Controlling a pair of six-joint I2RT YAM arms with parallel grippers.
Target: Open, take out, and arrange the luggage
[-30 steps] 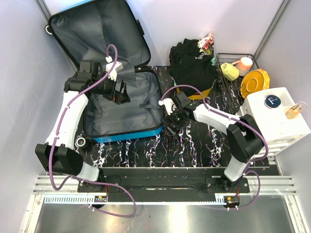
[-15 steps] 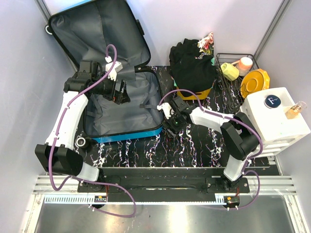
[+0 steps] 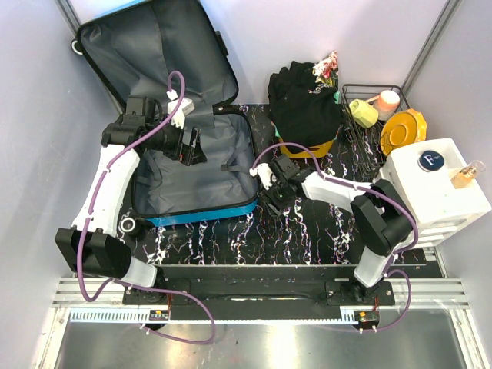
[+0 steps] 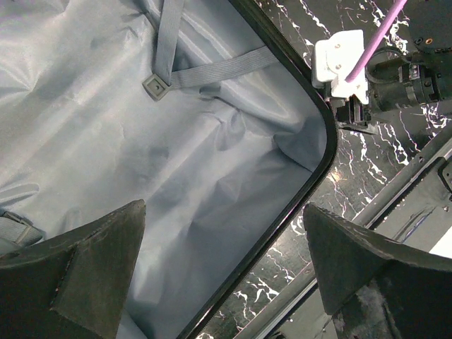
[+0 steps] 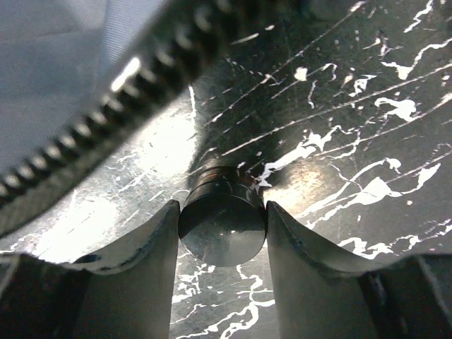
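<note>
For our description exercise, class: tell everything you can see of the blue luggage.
The luggage lies open on the black marbled table, its lid tilted back. The shell is bright blue; inside is dark grey fabric lining with grey straps, edged by a zip. Small wheels show at the left corners. The open left claw hovers over its base; the right claw pinches a small dark cylinder beside its zip.

Blue luggage [image 3: 200, 214] lies open on the left of the table [image 3: 307, 223]: base flat, grey lining [image 4: 176, 176] and straps [image 4: 212, 70] showing, lid [image 3: 154, 54] raised behind, leaning back, white wheels [image 3: 129, 224] at its left end
</note>
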